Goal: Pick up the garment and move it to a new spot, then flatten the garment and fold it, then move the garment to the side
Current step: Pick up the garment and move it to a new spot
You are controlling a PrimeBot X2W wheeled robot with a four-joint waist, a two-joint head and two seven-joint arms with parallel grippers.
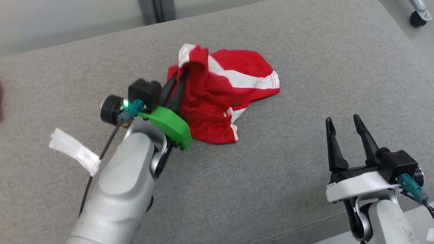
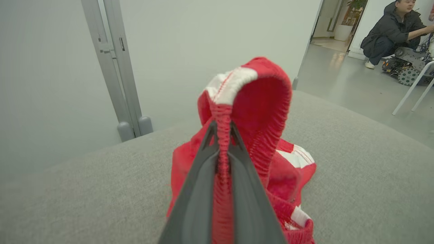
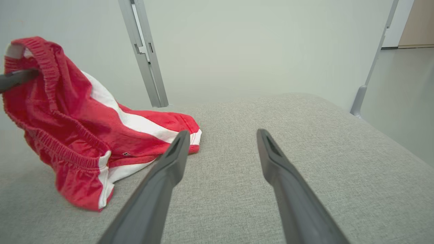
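1. the garment (image 1: 220, 98) is bunched on the grey woven cushion (image 1: 271, 189), and its folds hide its full shape. it is red knit with white stripes and a ribbed elastic waistband.
2. the left gripper (image 2: 222, 130) is pinched tight on the waistband, which loops up past the fingertips while the rest slumps below them.
3. the right gripper (image 1: 343, 119) has its 2 smooth dark fingers spread, holding nothing. it sits well apart, with the garment off to the fingers' left.

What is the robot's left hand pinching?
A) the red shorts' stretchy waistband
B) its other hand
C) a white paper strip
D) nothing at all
A: the left gripper is shut on the red shorts, with the ribbed waistband squeezed between its two dark fingers.
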